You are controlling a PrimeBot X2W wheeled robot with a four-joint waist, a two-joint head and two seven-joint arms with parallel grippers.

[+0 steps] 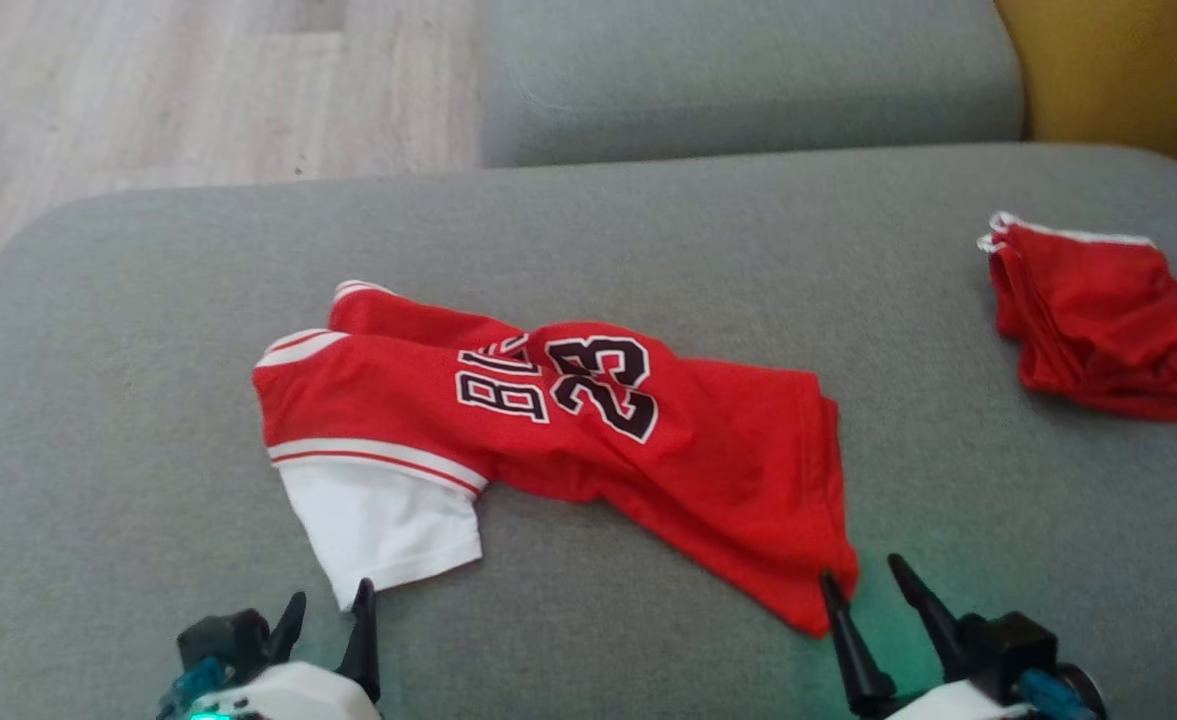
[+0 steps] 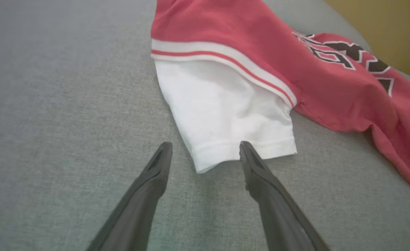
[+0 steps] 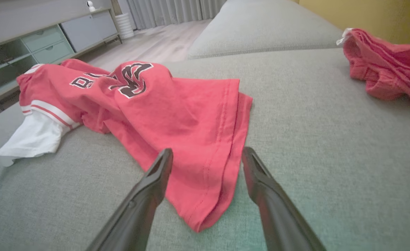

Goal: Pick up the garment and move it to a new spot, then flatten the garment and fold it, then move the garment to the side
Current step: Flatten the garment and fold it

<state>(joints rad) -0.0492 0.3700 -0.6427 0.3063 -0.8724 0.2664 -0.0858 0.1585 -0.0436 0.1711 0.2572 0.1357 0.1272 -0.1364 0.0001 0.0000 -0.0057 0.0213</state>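
1. Garment: the red jersey (image 1: 548,430) lies crumpled near the middle of the grey sofa cushion (image 1: 128,400). Its white sleeve (image 1: 378,520) points toward the robot's left and its red bottom hem (image 1: 813,480) toward the right.
2. Left claw (image 1: 331,592): open and empty. In its wrist view the corner of the sleeve cuff sits between the two fingers.
3. Right claw (image 1: 860,570): open and empty, its fingers flanking the near corner of the hem.
4. Step in hand (judged): the first pick-up, with nothing lifted yet. To do it well, each claw should stay low so that one finger slides under the cloth edge. It should then close deep enough to catch every layer, since the hem looks doubled over at that corner. The two arms should rise together and evenly so the jersey hangs spread between them. The new spot should be well apart from the second red garment (image 1: 1098,320) at the right of the cushion.
5. Hard to make out:
   - The lettering beside the number 23 is folded into a crease.
   - The far sleeve is partly tucked behind the body.
   - Whether any fingertip touches the cloth cannot be told.
   - The claw bodies are cut off at the bottom edge of the head view.
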